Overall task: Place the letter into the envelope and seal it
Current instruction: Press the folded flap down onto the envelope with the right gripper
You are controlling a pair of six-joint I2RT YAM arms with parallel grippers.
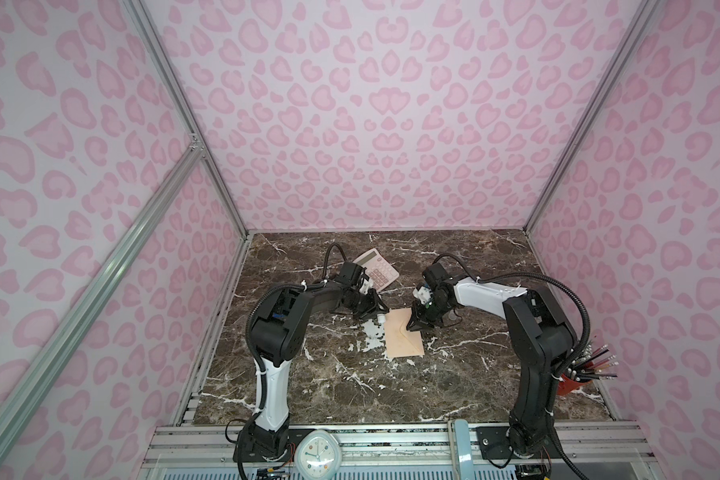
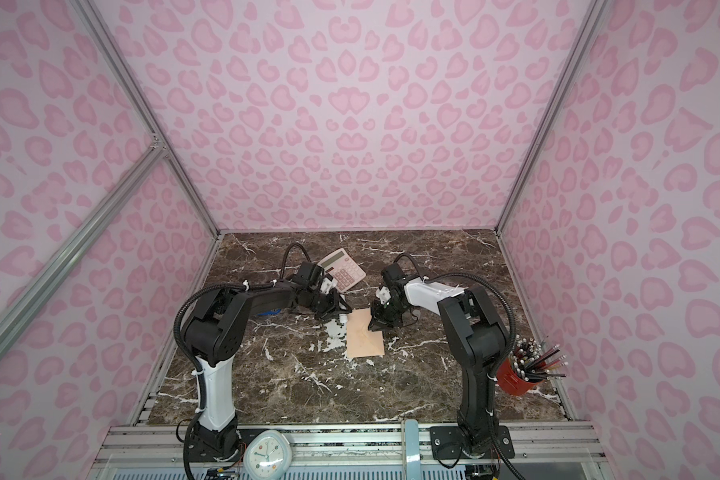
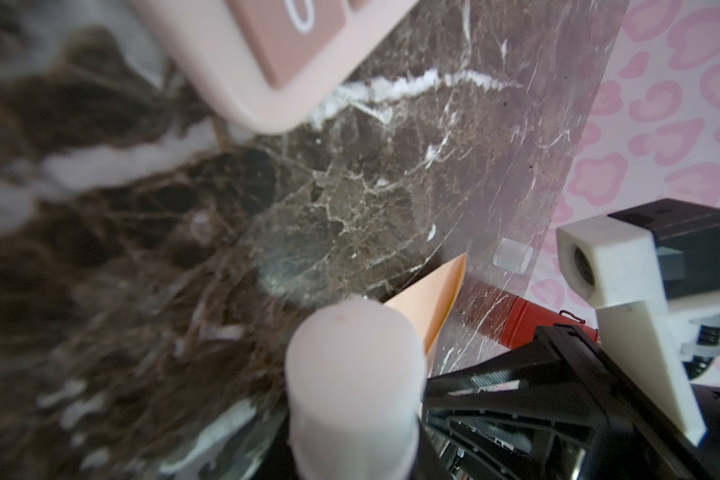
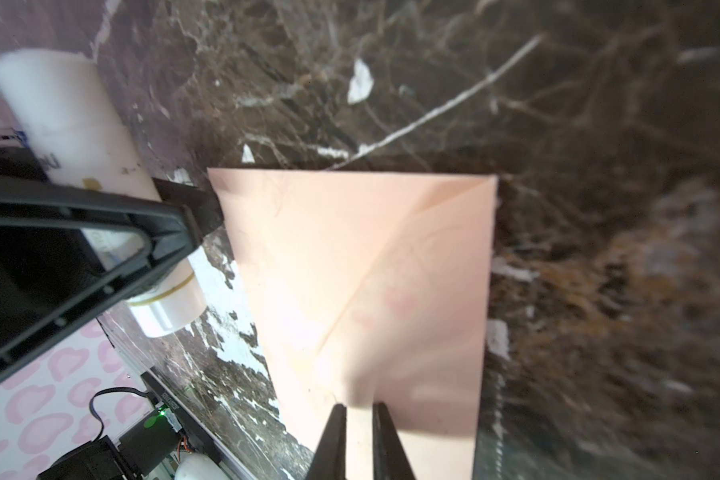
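While the left gripper [image 1: 374,310] is clenched around a white cylinder [image 4: 71,124] (a glue stick, by its capped end), the envelope [image 1: 404,345] lies flat near the middle of the marble table [image 1: 350,395], diagonal seams facing up. In both top views the cylinder's tip sits just beside the envelope's 11 o'clock corner, over a white patch in the marble.

The right gripper [image 1: 413,326] is down on the envelope toward its 1 o'clock corner. The right wrist view shows its fingers [image 4: 333,449] close together with a thin pale strip of paper between them. Whether they pinch that paper or only press on it I cannot tell. Faint pink blotches show through the envelope's face there.

A pink-keyed calculator [image 1: 376,268] lies at 11 o'clock from the envelope, beyond the left gripper. A red cup of pencils [image 1: 568,384] stands at the table's 4 o'clock edge.
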